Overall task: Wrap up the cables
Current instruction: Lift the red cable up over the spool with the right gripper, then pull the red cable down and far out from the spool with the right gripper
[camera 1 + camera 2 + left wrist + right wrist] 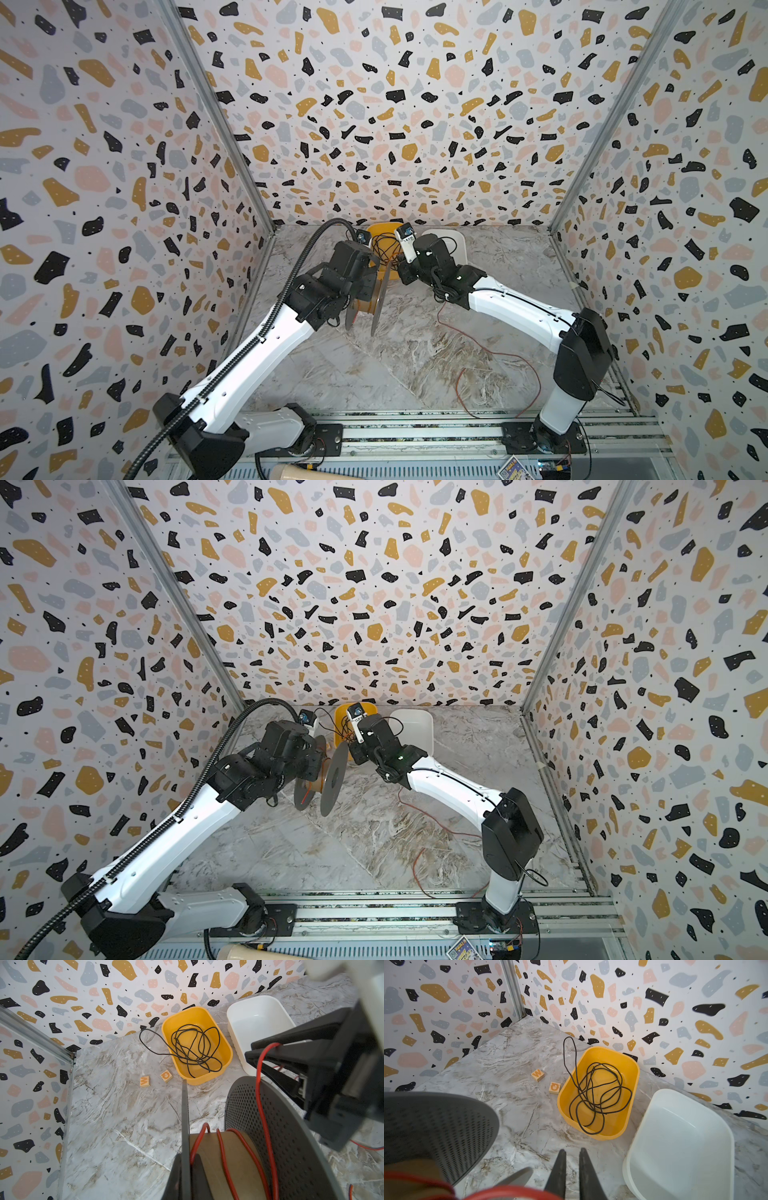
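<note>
Clutter by back wall.
Yellow plastic tub [610, 1049] holds tangled thin black wire [596, 1095]; white plastic tub [679, 1147] just beside; two wooden letter blocks [538, 1075] near.

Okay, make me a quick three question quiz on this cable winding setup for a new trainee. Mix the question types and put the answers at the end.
1. True or false: the black wire lies wholly inside the yellow tub.
2. The left end effector grips: A the spool's flange, B the yellow tub, C the black wire.
3. How many wooden letter blocks lie on the table?
Key: 1 false, one loop lies outside; 2 A; 3 two.
</note>
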Tool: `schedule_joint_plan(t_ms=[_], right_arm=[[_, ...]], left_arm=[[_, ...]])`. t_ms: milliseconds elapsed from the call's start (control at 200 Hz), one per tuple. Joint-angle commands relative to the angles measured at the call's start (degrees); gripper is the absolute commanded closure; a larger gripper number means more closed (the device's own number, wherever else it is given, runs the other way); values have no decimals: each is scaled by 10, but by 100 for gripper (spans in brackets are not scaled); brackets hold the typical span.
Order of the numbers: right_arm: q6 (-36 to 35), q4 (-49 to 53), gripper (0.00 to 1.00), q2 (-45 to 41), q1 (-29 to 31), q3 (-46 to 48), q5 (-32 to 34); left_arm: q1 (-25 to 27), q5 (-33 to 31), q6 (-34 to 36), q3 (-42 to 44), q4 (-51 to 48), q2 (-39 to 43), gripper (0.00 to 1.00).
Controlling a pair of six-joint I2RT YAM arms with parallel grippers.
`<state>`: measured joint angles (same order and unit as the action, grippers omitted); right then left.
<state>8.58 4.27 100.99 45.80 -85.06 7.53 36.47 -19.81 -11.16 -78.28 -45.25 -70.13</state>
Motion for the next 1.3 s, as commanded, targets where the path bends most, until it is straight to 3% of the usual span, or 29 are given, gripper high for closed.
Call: schedule_joint_plan(t_ms=[0,240,365,496,616,921,1106,1297], right_arm=[[30,-19,81,2,-22,19,-81],[40,-69,59,-49,-48,127,-191],[33,-69,52,-101,-48,178,-201],[34,-85,34,-171,-49,241,-211],[39,-80,26,-230,-49,282,-190],[57,-125,26,-300,-57,413,-183],[57,-158,29,-253,-56,443,-184],[39,-186,32,-172,-56,416,-187]], left_arm=[[3,13,20,-35,5,20,100],[3,73,4,-104,-7,18,100],[2,99,0,-135,-4,14,100],[1,120,-4,-161,-3,2,100],[-2,142,-10,-180,-1,-11,100],[-9,164,-28,-225,12,-19,100],[-11,181,-38,-237,16,-20,100],[-15,178,-40,-252,11,-18,100]])
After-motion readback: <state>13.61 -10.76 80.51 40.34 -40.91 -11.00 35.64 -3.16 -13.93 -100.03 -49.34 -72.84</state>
